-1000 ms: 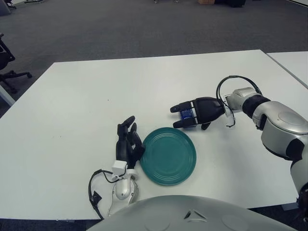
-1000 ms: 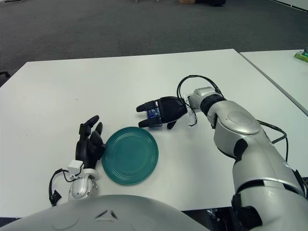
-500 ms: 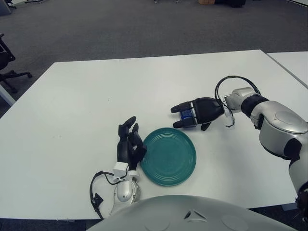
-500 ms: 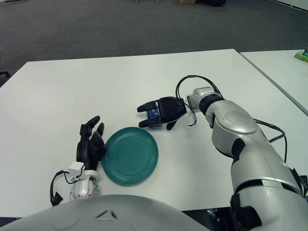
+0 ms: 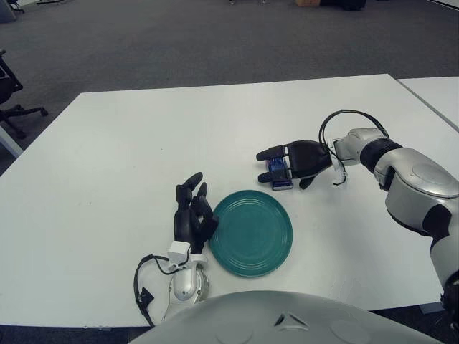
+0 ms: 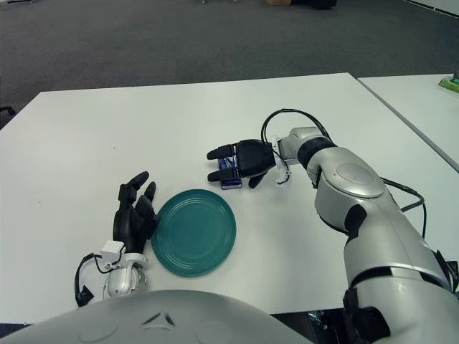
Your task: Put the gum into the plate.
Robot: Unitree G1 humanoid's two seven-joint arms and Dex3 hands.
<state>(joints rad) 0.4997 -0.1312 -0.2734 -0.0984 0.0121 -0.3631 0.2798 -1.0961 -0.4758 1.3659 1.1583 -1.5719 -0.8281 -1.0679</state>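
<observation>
A round teal plate (image 5: 252,231) lies on the white table (image 5: 129,143), near its front edge. My right hand (image 5: 281,163) is just behind the plate's far rim, its black fingers spread open over a small blue gum pack (image 5: 278,172), which shows between them; it also shows in the right eye view (image 6: 230,173). The pack lies on the table, with the hand low over it. My left hand (image 5: 192,213) is held just above the table against the plate's left rim, fingers relaxed and empty.
A second white table (image 5: 437,93) stands at the right, with a narrow gap between. An office chair (image 5: 11,89) is at the far left on the grey carpet. A black cable (image 5: 147,283) loops by my left wrist.
My right hand has shifted slightly and turned, so the gum pack now shows lower between the fingers. The left hand and plate have not moved.
</observation>
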